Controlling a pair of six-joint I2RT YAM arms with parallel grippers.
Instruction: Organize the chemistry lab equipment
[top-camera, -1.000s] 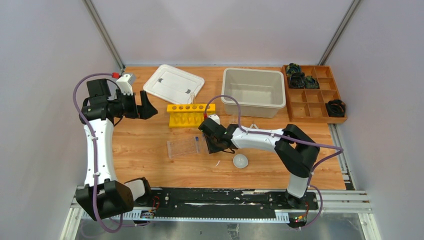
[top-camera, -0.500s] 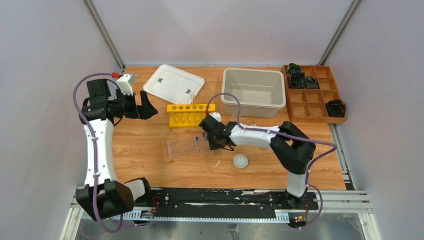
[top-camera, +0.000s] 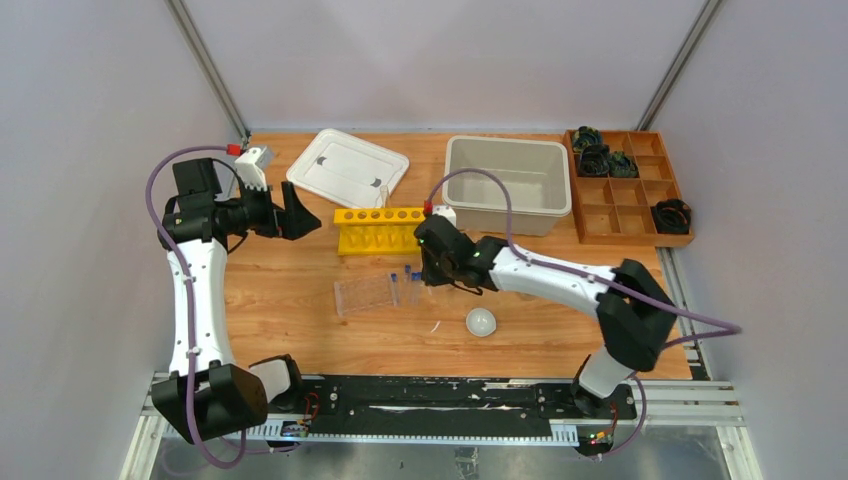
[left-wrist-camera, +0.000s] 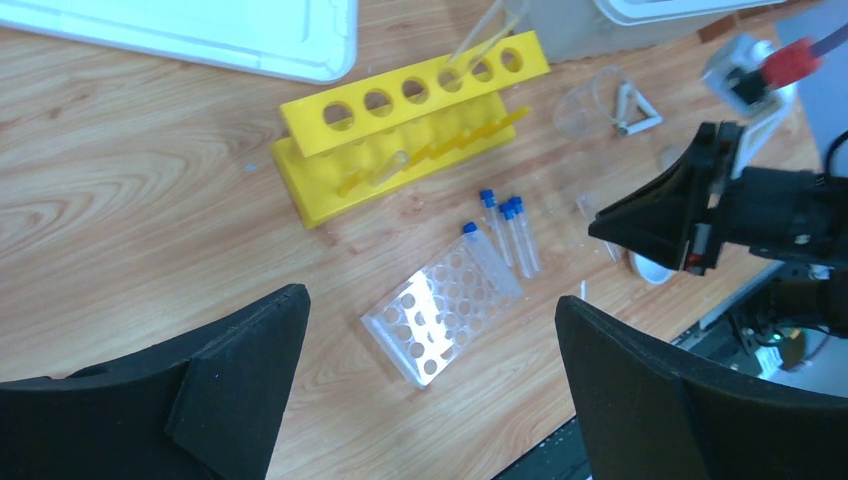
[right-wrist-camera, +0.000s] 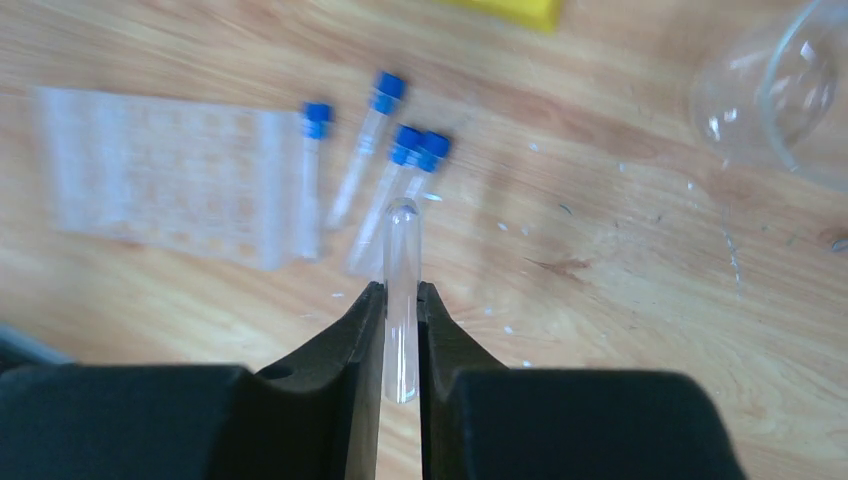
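- Now the right fingers (right-wrist-camera: 352, 345) are pinching a bare tube (right-wrist-camera: 401, 290), its rounded end sticking past the tips.
- Below it, four capped tubes (right-wrist-camera: 395, 190) are lying loose beside the clear rack (right-wrist-camera: 165, 170); bare surface (right-wrist-camera: 600, 300) is showing between them and a glass vessel (right-wrist-camera: 790, 95).
- Yellow rack (top-camera: 378, 228) is standing just behind.
- Left fingers (left-wrist-camera: 230, 350) are hanging wide apart, gripping nothing.

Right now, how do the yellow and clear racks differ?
Yellow rack is opaque with one row of large holes; clear rack is transparent with a grid of small ones. Yellow rack holds one clear tube; clear rack's holes look empty, a blue-capped tube along its edge. Both sit on the table.
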